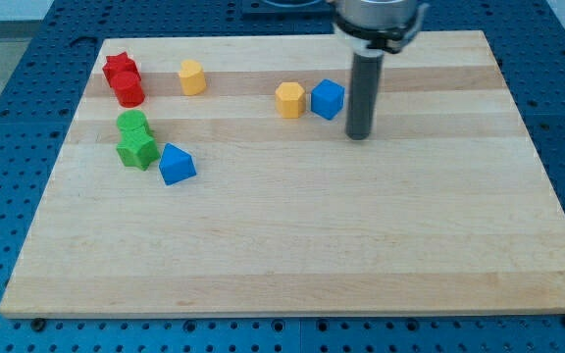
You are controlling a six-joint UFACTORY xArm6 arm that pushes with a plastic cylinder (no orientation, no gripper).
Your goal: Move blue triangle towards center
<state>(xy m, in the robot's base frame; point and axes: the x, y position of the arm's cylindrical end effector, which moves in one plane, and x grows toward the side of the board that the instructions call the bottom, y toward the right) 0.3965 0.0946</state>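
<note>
Our tip [359, 135] resting on worktop [292, 245], just right of blue cube [328, 99]. Blue triangle [176, 164] sitting far left, lower. No gripper showing, only rod.

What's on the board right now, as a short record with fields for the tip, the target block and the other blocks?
tip: my tip rests on the wooden board, just right of the blue cube
target: blue triangle, left part of the board, far from the tip
target neighbours: green star to its left, green block above that
top row: red star, red cylinder, yellow block, yellow hexagon beside the blue cube
</note>
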